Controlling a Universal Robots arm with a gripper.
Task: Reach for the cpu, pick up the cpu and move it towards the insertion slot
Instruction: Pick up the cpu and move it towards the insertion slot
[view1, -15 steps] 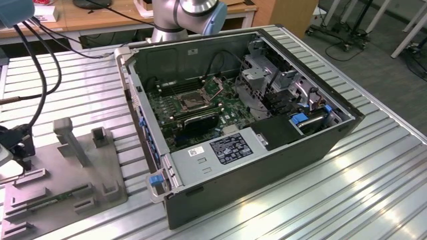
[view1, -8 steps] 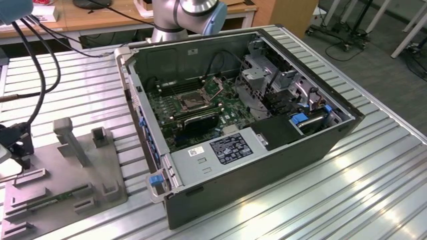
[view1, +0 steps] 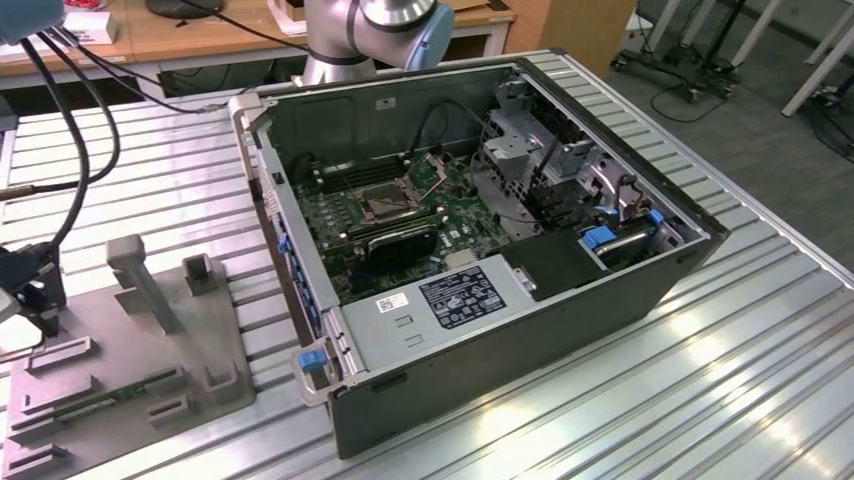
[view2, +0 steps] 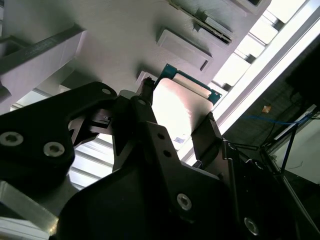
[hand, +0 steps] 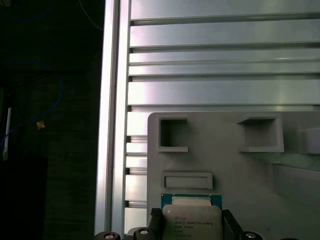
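Jaws look pinched on the cpu (hand: 192, 224) by opposite side edges, grey tray (hand: 225, 165) beyond them. Chip likely light, stiff, slick, fragile underside: edge grip only.

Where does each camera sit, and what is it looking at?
Exterior view: off the arm, high up, looking down into the open computer case with the insertion slot; part of the arm shows behind the case.
Second wrist view: on the wrist, looking along the black gripper, which clamps the cpu in front of the grey tray.
First wrist view: on the wrist, facing the grey tray and slatted table; the fingertips flank the cpu.
Shared: both wrist views show the cpu between the fingers, with the grey tray beyond.
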